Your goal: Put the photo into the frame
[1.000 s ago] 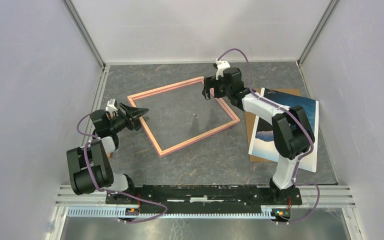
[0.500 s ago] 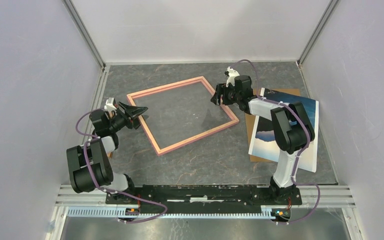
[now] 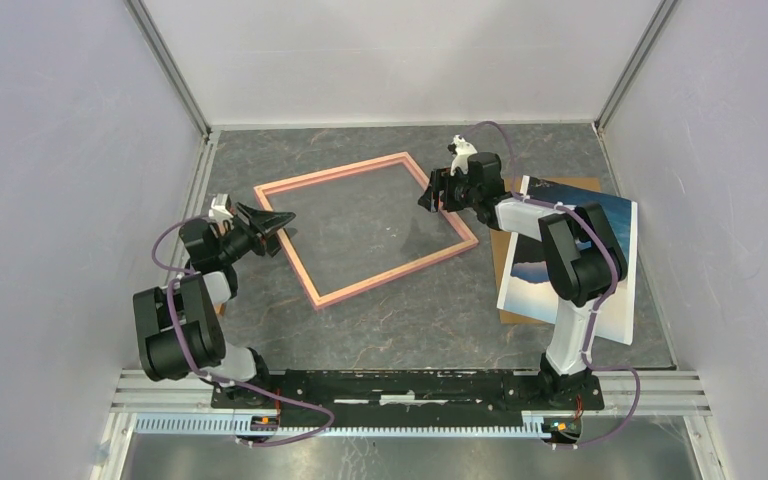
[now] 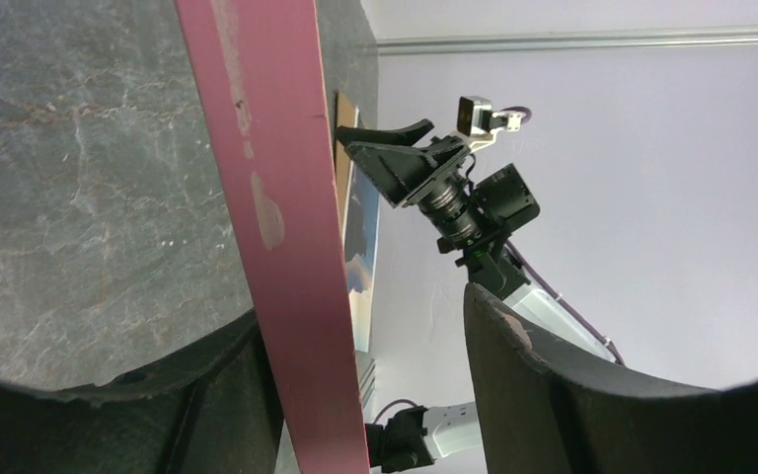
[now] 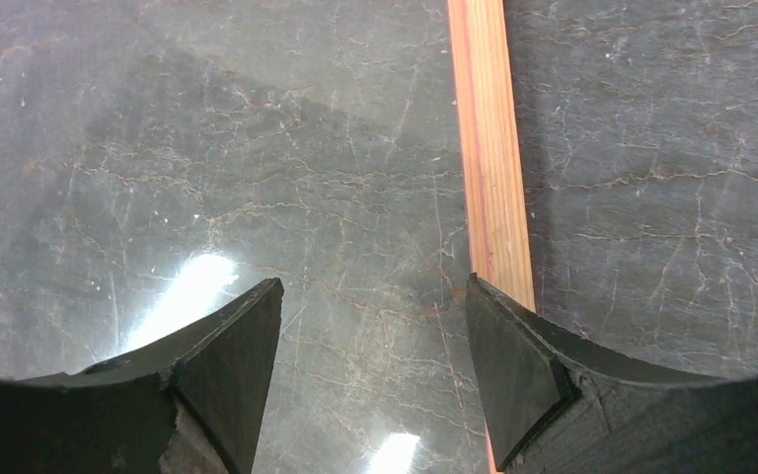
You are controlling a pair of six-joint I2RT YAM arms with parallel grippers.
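Top external, thin salmon-pink frame, skewed, blue/white landscape photo at rt

**Both arms extended, jaws apart**

The left arm is folded at the near left. Its left gripper points right, held high, with fingers spread. The right arm reaches far and leftward. Its right gripper tips downward, fingers likewise parted.
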